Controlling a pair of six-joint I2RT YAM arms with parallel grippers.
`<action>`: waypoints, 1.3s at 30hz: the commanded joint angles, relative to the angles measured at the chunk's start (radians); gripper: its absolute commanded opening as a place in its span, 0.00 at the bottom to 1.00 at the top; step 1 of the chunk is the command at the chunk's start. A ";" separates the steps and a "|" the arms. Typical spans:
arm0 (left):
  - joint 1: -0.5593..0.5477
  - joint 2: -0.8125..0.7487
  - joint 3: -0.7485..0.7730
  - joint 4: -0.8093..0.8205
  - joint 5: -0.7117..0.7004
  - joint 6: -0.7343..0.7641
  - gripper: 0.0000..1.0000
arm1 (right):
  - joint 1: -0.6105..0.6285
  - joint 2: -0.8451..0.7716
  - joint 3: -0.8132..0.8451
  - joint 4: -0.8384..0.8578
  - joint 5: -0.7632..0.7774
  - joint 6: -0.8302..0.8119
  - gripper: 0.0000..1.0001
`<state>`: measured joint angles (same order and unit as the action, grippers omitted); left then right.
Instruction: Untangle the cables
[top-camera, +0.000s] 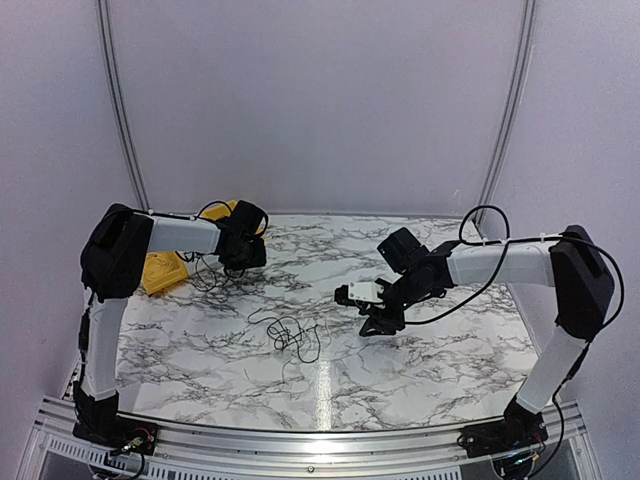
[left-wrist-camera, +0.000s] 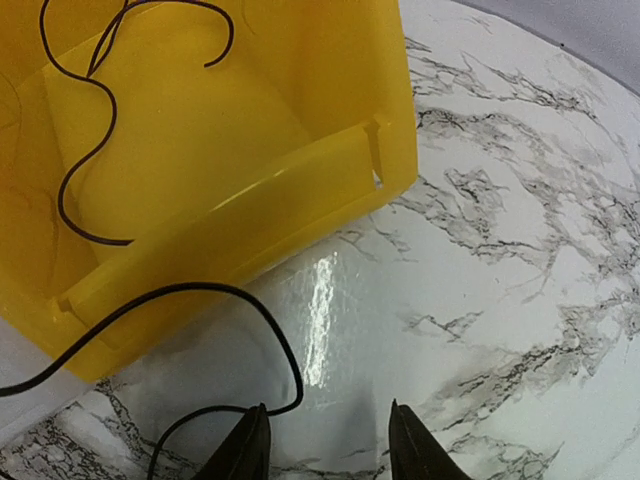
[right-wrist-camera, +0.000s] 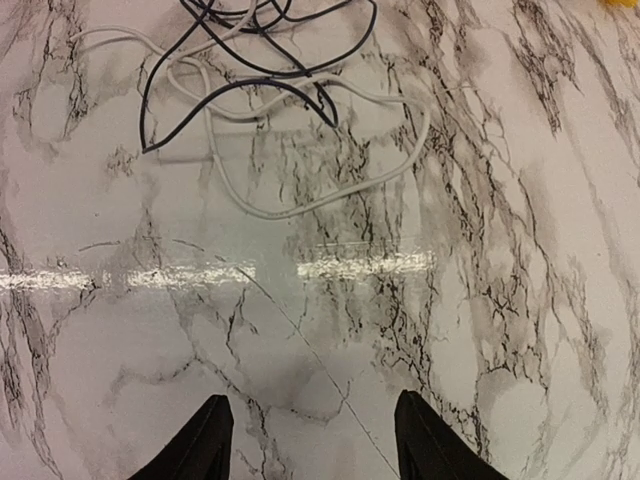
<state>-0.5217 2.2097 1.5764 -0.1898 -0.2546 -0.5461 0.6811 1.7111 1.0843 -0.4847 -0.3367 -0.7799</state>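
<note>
A tangle of thin cables (top-camera: 290, 335) lies mid-table. In the right wrist view it shows dark cables (right-wrist-camera: 262, 72) crossed with a white cable (right-wrist-camera: 300, 208). My right gripper (top-camera: 378, 322) (right-wrist-camera: 313, 396) hovers open over bare marble, short of the tangle, with nothing between its fingers. My left gripper (top-camera: 236, 264) (left-wrist-camera: 328, 406) is open at the front of the yellow bin (left-wrist-camera: 240, 215). One black cable (left-wrist-camera: 285, 345) hangs over the bin's front lip, loops on the table and runs past the left fingertip (left-wrist-camera: 255, 435). Its bend reaches into the gap between the jaws. Another thin cable (left-wrist-camera: 75, 160) lies inside the bin.
The yellow bin (top-camera: 163, 272) sits at the far left of the marble table (top-camera: 430, 360), standing flat with its open side up. White walls close in the back and sides. The arm bases stand on a metal rail (top-camera: 310, 445) at the near edge.
</note>
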 joint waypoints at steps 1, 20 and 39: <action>0.003 0.060 0.083 -0.009 -0.068 0.018 0.41 | 0.010 -0.013 0.040 -0.015 0.011 -0.008 0.56; 0.014 -0.176 0.006 -0.031 -0.078 0.304 0.00 | 0.010 -0.010 0.038 -0.013 0.018 -0.012 0.56; 0.180 -0.265 0.121 0.007 -0.020 0.524 0.00 | 0.012 0.008 0.040 -0.014 0.031 -0.005 0.56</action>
<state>-0.3573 1.9362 1.6447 -0.2066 -0.3061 -0.0731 0.6815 1.7111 1.0843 -0.4881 -0.3214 -0.7830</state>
